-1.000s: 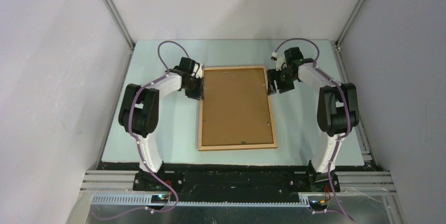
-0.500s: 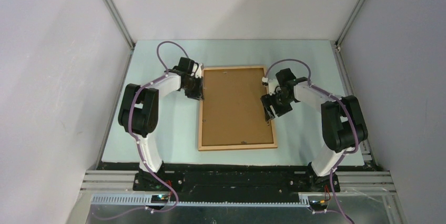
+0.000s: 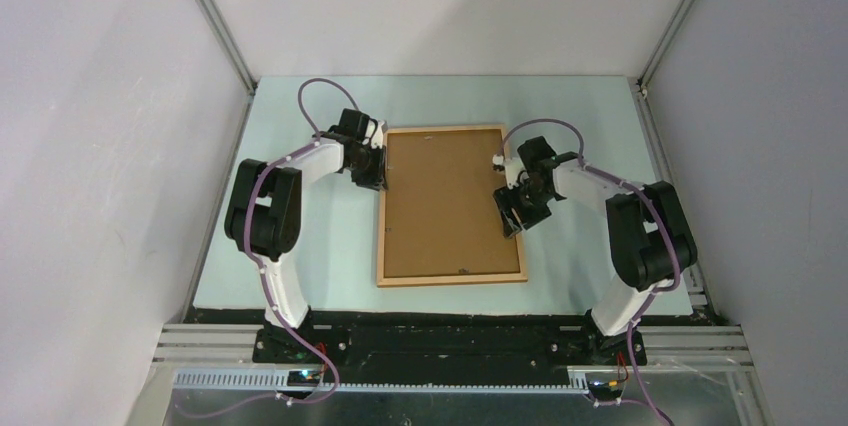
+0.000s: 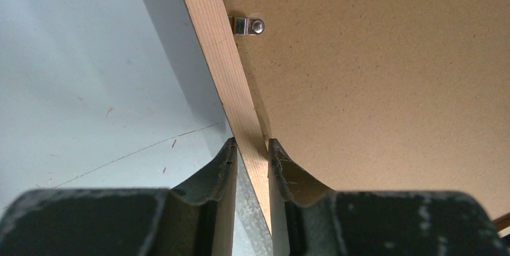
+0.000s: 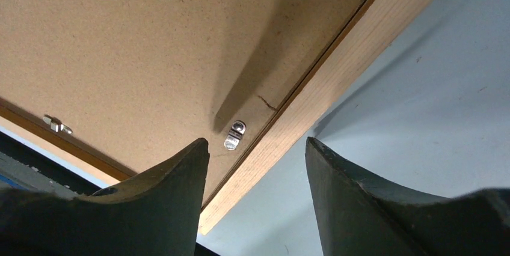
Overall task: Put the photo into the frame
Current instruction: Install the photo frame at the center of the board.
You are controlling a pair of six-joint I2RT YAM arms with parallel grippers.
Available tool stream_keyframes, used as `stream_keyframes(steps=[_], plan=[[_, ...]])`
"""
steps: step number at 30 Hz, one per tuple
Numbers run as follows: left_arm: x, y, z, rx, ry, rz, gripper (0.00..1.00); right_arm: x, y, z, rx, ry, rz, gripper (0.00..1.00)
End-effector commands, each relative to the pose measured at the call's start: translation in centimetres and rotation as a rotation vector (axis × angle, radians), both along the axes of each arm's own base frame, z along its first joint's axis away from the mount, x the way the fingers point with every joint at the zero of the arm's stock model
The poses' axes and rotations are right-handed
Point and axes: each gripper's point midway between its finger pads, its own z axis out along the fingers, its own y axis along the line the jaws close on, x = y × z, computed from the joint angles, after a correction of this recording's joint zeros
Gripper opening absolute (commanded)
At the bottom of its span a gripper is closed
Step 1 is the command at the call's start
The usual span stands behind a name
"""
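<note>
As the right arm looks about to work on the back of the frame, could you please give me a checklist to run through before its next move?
1. Left gripper clamped on the frame, one finger on each side of the wooden rail: ok.
2. Right gripper open above the opposite rail: ok.
3. Metal clip in view between its fingers: ok.
4. Backing board lying flat inside the frame: ok.
5. Photo under the board: cannot tell, no print shows.

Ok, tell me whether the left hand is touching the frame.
Touching. The left wrist view shows the left hand pinching the frame by its wooden edge, no gap either side.
</note>
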Motion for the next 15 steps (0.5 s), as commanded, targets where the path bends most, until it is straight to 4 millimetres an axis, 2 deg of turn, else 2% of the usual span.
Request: stream_keyframes(steps=[1,10,15], plan=[[-0.32,0.27,-0.95,-0.001,0.022,0.003,0.25,0.69,0.21,-0.4,-0.027,-0.031,-0.002,0.63],[-0.27,0.44,-1.0,-0.004,0.024,0.008,0.25,1.01,-0.06,-1.1,-0.079,-0.044,-0.015,0.59],[-0.26,0.44,-0.99,-0.007,0.026,0.009,0.25,1.03,-0.06,-1.14,-0.08,-0.045,-0.013,0.48]])
